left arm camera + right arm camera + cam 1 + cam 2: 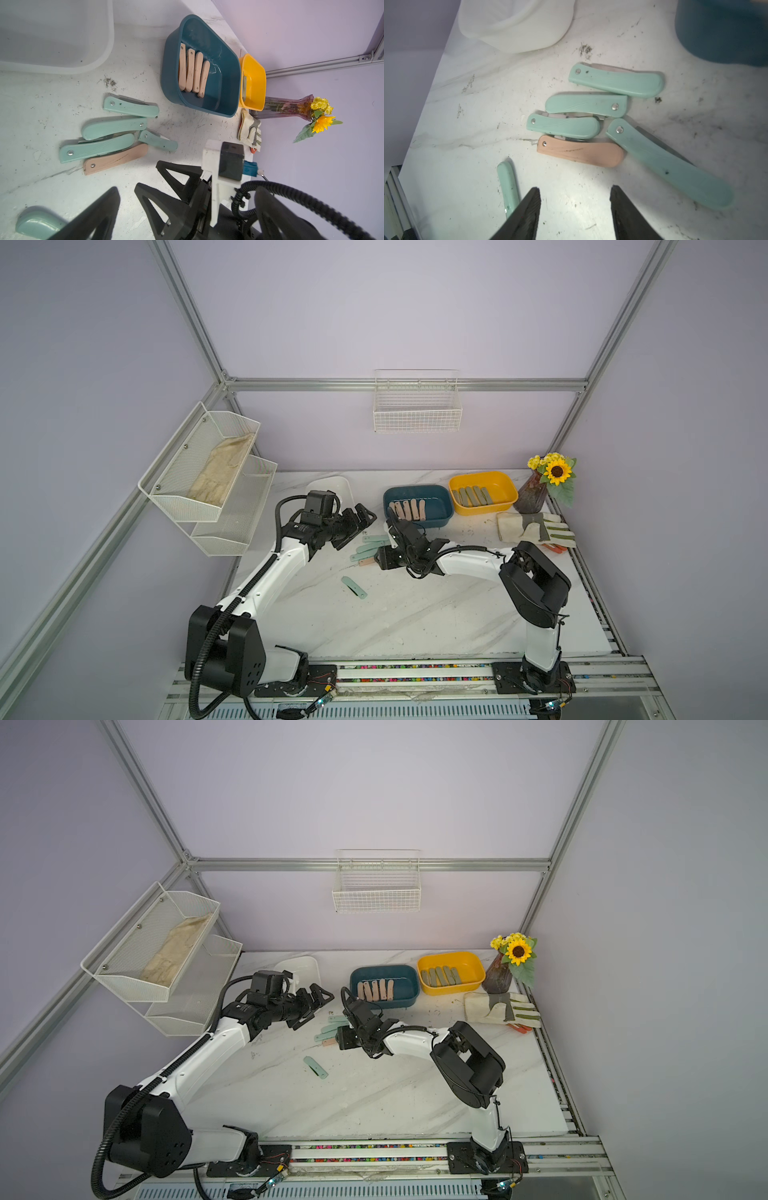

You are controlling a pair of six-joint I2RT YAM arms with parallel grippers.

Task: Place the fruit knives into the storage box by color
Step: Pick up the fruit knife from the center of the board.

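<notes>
Sixteen fruit knives show in all. Five peach pink knives [406, 510] lie side by side in the blue box [436, 520], and five olive knives [471, 496] lie in a row in the yellow box [482, 510] just beside it. Both boxes stand at the back of the worktop [415, 614], with one white box [328, 480] off to the side of the blue one, behind the left arm.

Six knives lie on the worktop. Four mint green knives [614, 82] and one peach knife [581, 153] make a loose cluster in front of the blue box, several touching or overlapping. The fifth mint knife [354, 587] lies alone, apart from the cluster and nearer the front edge.

The right fingers [529, 207] stand partly apart over bare worktop just beside the peach knife and hold nothing. The left fingers [108, 201] are spread wide, also holding nothing, near the cluster on its other side.

One striped glove [532, 526] lies near the yellow box, next to one vase of yellow flowers [532, 491].
</notes>
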